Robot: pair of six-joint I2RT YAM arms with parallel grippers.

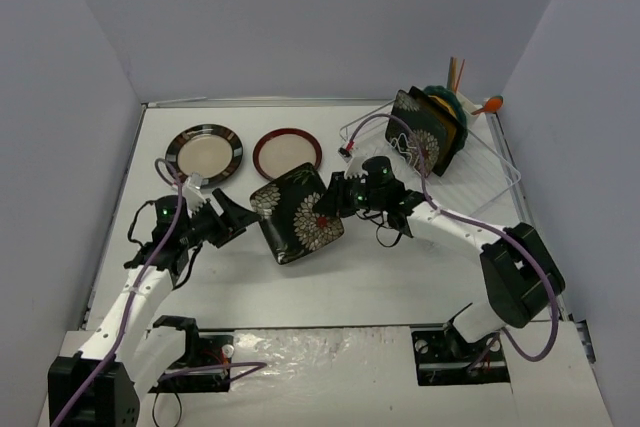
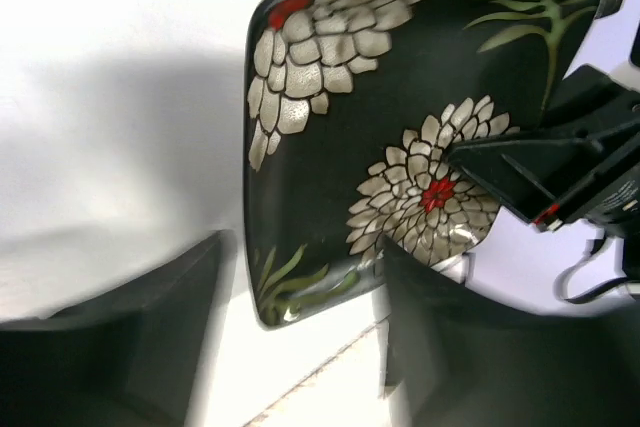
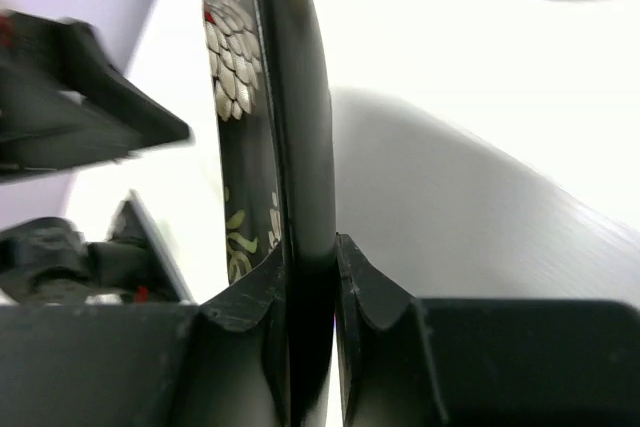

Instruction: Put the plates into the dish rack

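A black floral square plate [image 1: 296,213] hangs tilted over the table's middle. My right gripper [image 1: 335,202] is shut on its right edge; in the right wrist view both jaws press the plate's rim [image 3: 300,147] at the right gripper [image 3: 312,277]. My left gripper [image 1: 235,219] stands open at the plate's left edge. In the left wrist view the plate [image 2: 400,127] fills the upper half, its lower corner lies between the spread jaws of the left gripper [image 2: 300,317]. The white wire dish rack [image 1: 490,172] at the far right holds several upright plates [image 1: 432,125].
Two round plates lie flat at the back: a striped-black-rimmed one [image 1: 204,152] and a red-brown-rimmed one [image 1: 287,152]. Utensils stick up from the caddy [image 1: 462,82] at the rack's far corner. Grey walls close in both sides.
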